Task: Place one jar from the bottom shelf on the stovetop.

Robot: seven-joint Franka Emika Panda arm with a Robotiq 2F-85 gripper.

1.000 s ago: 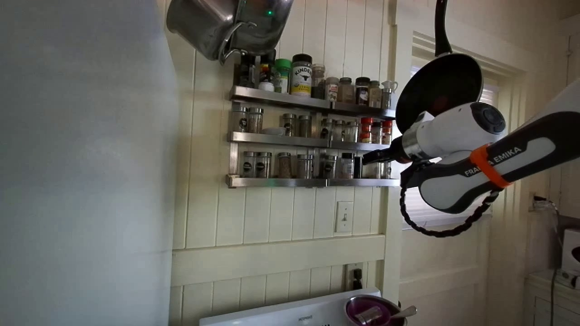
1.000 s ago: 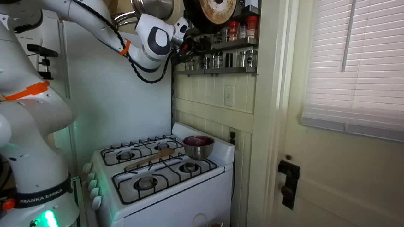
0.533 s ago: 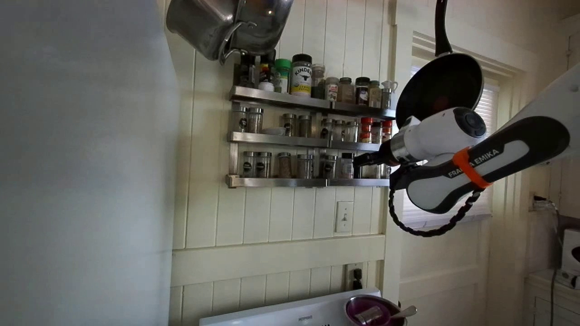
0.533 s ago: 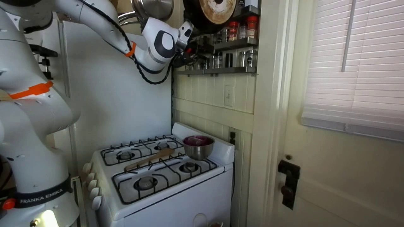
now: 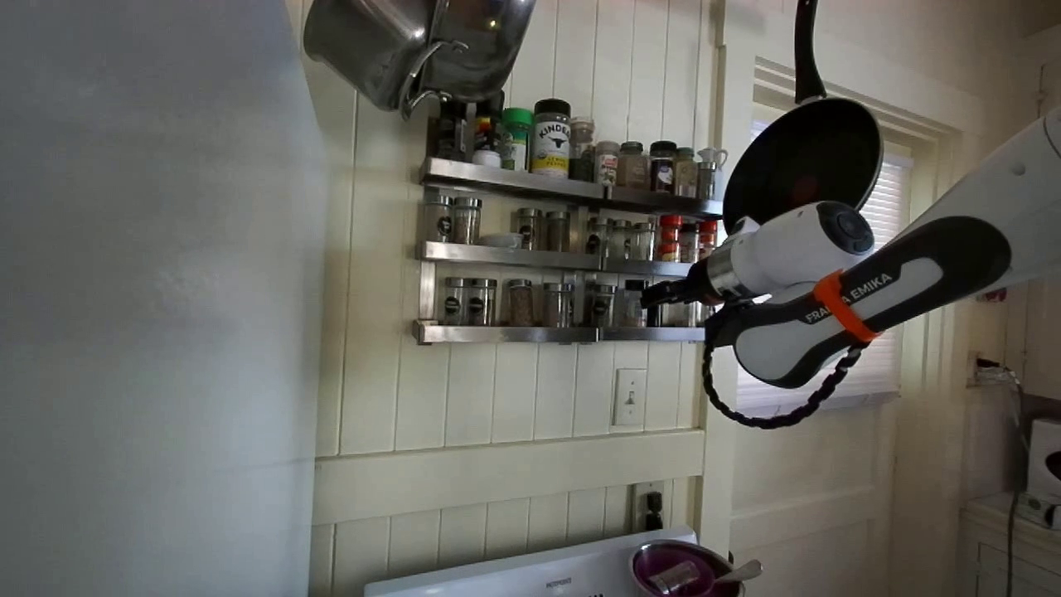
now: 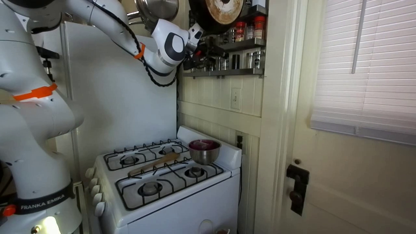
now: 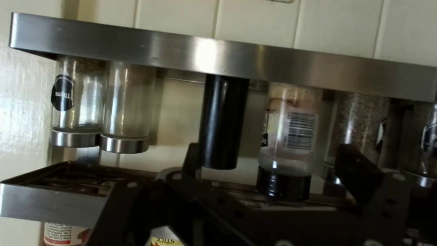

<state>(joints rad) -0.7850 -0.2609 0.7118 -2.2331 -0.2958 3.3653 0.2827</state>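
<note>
The bottom shelf [image 5: 514, 334] is a steel rail holding several small jars. The wrist view stands upside down, so the bottom shelf [image 7: 164, 51] is at its top and the jars hang cap-down. My gripper [image 7: 273, 162] is open and empty, in front of the shelf. A clear jar with a black cap and barcode [image 7: 290, 136] shows between the fingers. A black cylinder [image 7: 223, 119] is beside the left-hand finger, and a brown-filled jar [image 7: 356, 126] is partly behind the right-hand one. In both exterior views the gripper [image 5: 663, 293] [image 6: 216, 51] hides some jars. The stovetop [image 6: 107, 182] is far below.
The middle shelf [image 7: 51, 201] runs close to the gripper. A black pan [image 5: 804, 157] hangs just above the wrist, and steel pots [image 5: 373, 50] hang above the rack. A metal bowl [image 6: 204, 156] and a wooden spoon [image 6: 156, 164] sit on the stove's grates.
The arm has moved toward the rack, leftward in an exterior view and rightward in an exterior view, bringing the gripper over the bottom-shelf jars. No jar has visibly moved.
</note>
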